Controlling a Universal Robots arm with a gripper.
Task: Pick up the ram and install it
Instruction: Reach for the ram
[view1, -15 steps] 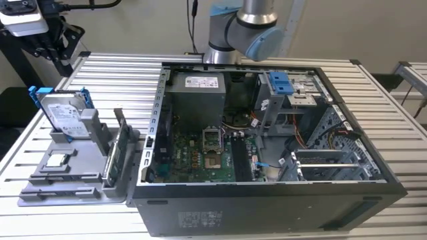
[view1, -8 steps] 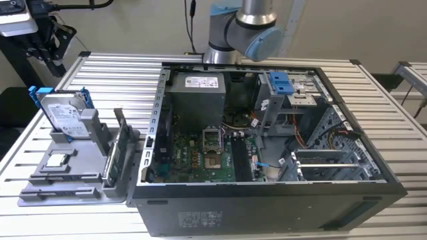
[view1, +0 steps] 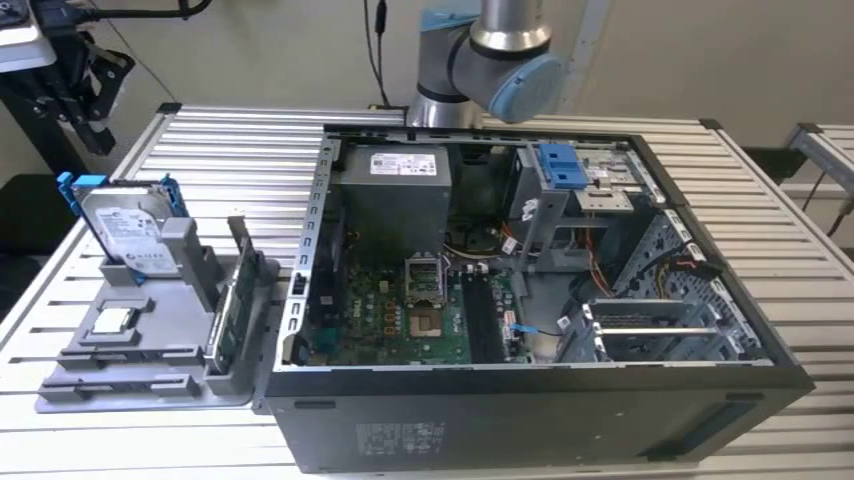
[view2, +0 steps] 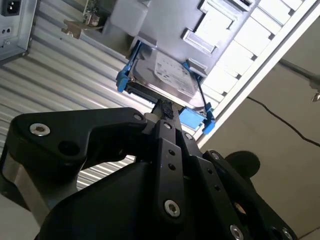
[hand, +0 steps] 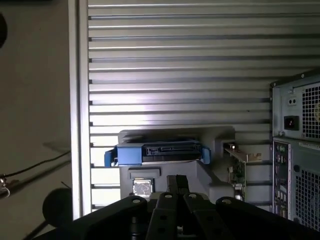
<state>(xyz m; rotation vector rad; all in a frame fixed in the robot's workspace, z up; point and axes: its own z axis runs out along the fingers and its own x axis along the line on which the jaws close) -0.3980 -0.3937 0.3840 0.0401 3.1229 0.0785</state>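
Approach stage: the gripper (hand: 177, 183), fingers (hand: 172, 184) closed on nothing, faces the holder (hand: 220, 133), so grasping the ram (view1: 243, 258) needs them opened.

The whole setup sits on a table (view1: 214, 150) with a ribbed silver aluminium top, slats running side to side. Behind it there's a plain pale beige wall (view1: 267, 50) with a black cable (view1: 379, 50) hanging straight down it. At the exterior view's right edge you can see a second table (view1: 825, 150) of the same slatted kind, standing apart. In the first wrist view, the floor (hand: 35, 100) past the table's edge is dull grey-brown, with a thin cord (hand: 30, 167) lying on it. The light's pretty strong, and a bright glare (hand: 150, 100) washes over the slats in both wrist views.
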